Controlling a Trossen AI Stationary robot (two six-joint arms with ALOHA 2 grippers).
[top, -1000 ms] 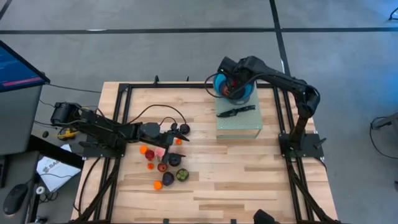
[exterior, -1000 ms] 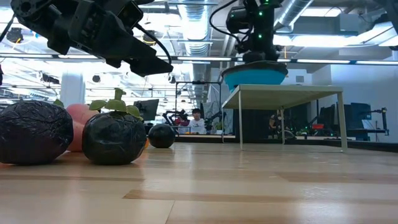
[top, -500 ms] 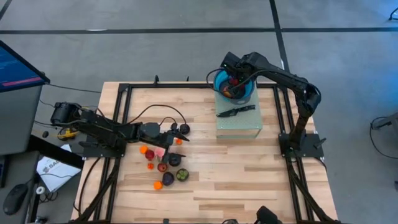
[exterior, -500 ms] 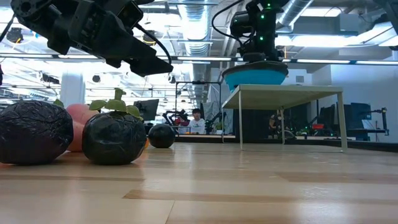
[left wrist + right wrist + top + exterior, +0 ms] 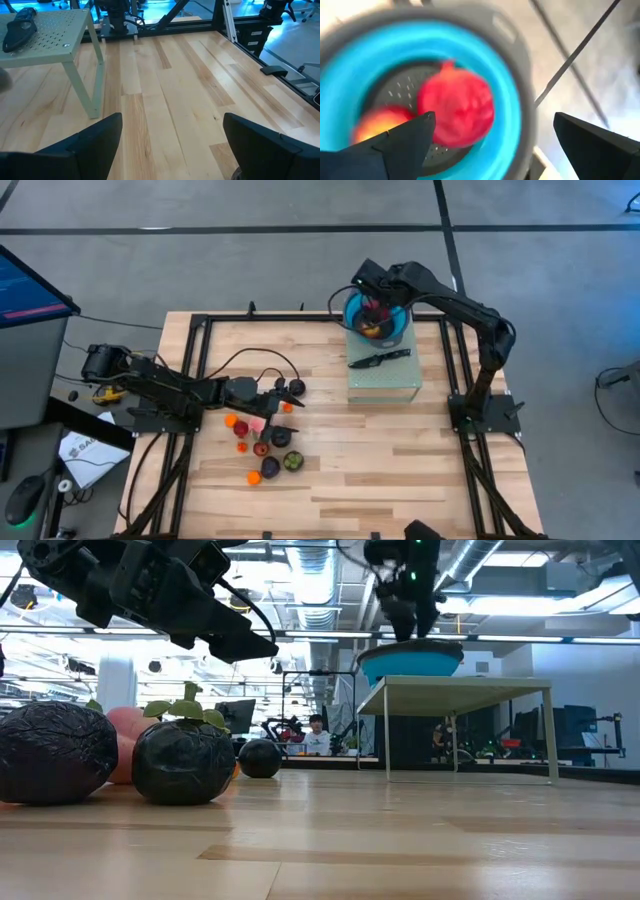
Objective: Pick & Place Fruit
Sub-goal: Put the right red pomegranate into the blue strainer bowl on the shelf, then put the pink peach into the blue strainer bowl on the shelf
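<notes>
The fruit lies in a loose pile on the left of the wooden table: red, pink, dark purple, green and small orange pieces. One dark piece lies apart. In the low view, dark fruits stand close by. My left gripper hangs open and empty over the pile's far edge. My right gripper is open and empty just above the blue bowl. In the bowl lie a red fruit and an orange-red one.
The bowl stands at the far end of a pale green raised platform, next to a black knife. Black frame rails run along the table's left, right and far sides. Bare wood lies near the front right.
My right gripper has risen from inside the blue bowl to just above its rim, and the red fruit now shows lying in the bowl.
</notes>
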